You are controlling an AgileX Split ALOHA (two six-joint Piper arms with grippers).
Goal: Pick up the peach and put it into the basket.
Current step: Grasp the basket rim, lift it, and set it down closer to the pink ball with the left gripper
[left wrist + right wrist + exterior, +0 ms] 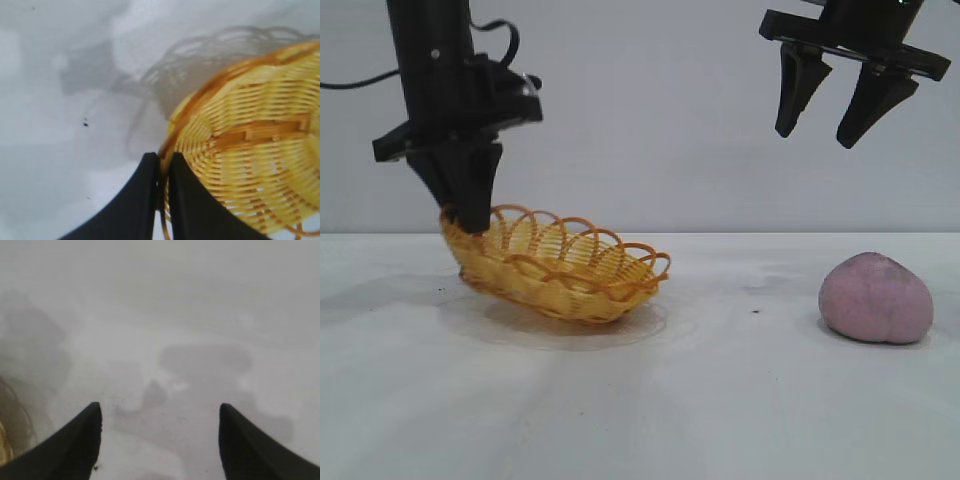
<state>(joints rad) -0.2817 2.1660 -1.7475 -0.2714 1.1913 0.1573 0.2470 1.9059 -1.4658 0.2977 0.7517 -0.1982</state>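
The peach (876,298), a pale pink lump, sits alone on the white counter (720,400), well apart from the woven basket (560,265) and on the side of it where the right arm hangs. The right pincer (825,125) hovers high above the counter with its two dark fingers spread wide and nothing between them; the peach lies below it and slightly farther from the basket, so this arm is plainly the nearer of the two. Over at the basket, the left pincer (470,215) points steeply down with its fingers pressed together on the scalloped rim at the end farthest from the peach, and that end is tipped up off the counter while the end nearer the peach rests on it. The left wrist view shows the orange edge of the weave pinched in the narrow seam between the black fingers (135,200). The basket's long axis runs roughly toward the peach. Judging by this layout, the coming move is a lowering of the basket's raised end by the left pincer until the basket sits flat on the counter, while the right pincer stays put.
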